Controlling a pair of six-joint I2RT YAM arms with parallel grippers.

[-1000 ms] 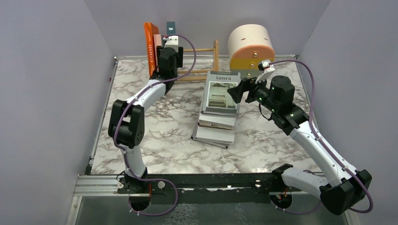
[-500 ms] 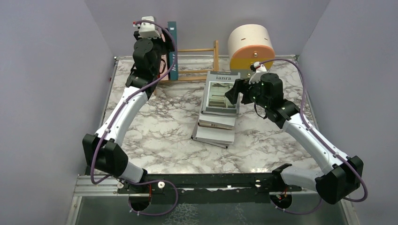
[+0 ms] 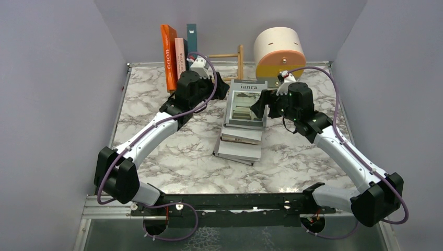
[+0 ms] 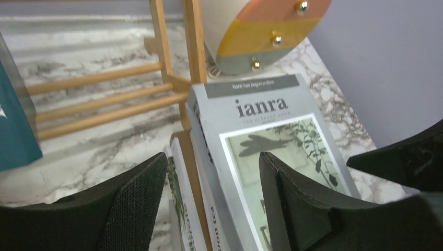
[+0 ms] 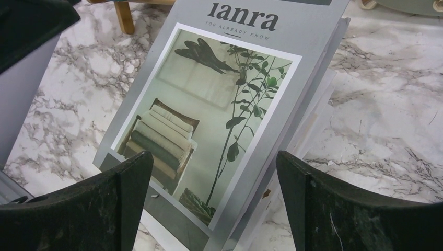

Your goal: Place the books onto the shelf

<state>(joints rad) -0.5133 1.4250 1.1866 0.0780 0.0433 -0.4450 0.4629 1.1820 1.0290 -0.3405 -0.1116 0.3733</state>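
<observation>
1. Nearest the arm bases, the marble table carries a stack in its middle. The white books lie at the bottom, fanned a little askew.
2. A grey book lies tilted on top of the stack. Its cover reads "ianra" above a photo of a leafy plant and folded towels.
3. The right gripper hangs at the grey book's right edge. Its jaws are wide apart and hold nothing, and in the wrist view the cover fills the gap between its fingers.
4. The left gripper hovers by the far left corner of the stack, with its jaws also parted and empty. Its wrist view looks across the grey book's far end.
5. Just beyond the stack stands the shelf, a light-wood rack at the table's far edge. Three books stand upright at its left end: an orange book, a pink book and a dark teal book.
6. Right of the shelf, by the back wall, sits the round drawer unit.
</observation>
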